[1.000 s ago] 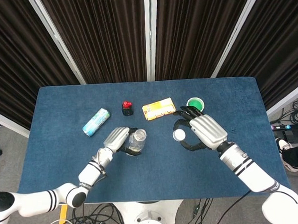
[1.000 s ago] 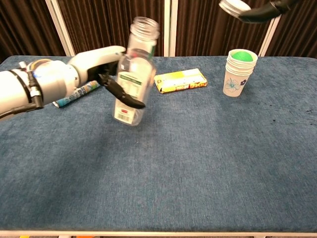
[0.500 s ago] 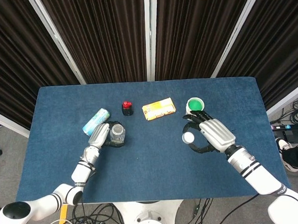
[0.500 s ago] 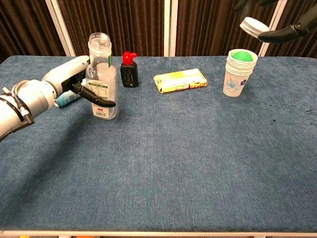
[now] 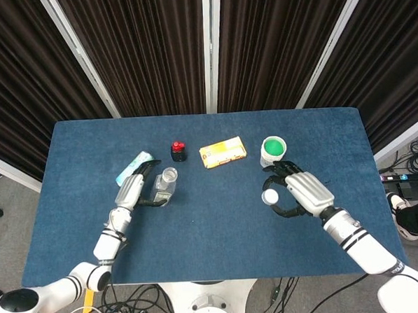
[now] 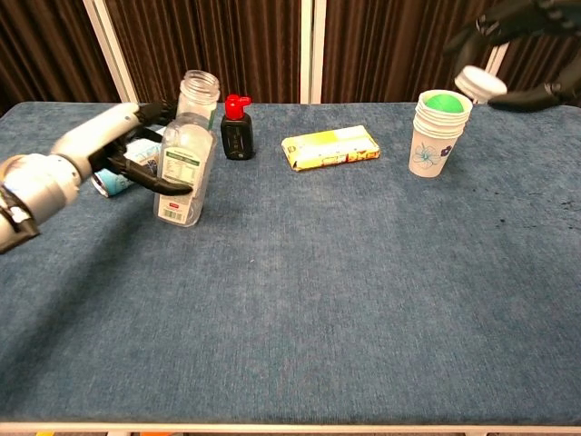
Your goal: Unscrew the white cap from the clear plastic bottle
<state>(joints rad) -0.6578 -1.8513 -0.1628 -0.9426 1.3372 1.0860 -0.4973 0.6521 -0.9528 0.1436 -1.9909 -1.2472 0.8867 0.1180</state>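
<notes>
The clear plastic bottle point(image 5: 166, 187) point(image 6: 186, 150) stands uncapped on the left part of the blue table, slightly tilted, with a white label facing the chest view. My left hand point(image 5: 132, 192) point(image 6: 113, 145) is open beside it, letting it go. The white cap point(image 5: 270, 196) point(image 6: 481, 84) is off the bottle and held in my right hand point(image 5: 300, 196) point(image 6: 522, 36), which hovers above the table at the right, near the paper cups.
A stack of paper cups with a green inside point(image 5: 273, 149) point(image 6: 438, 132) stands right of centre. A yellow box point(image 5: 223, 152) point(image 6: 330, 147), a small black bottle with a red top point(image 5: 177, 151) point(image 6: 236, 129) and a light blue tube point(image 5: 133, 167) lie behind the bottle.
My left hand carried the open bottle leftward and lowered it onto the table. My right hand moved right and downward with the cap.
</notes>
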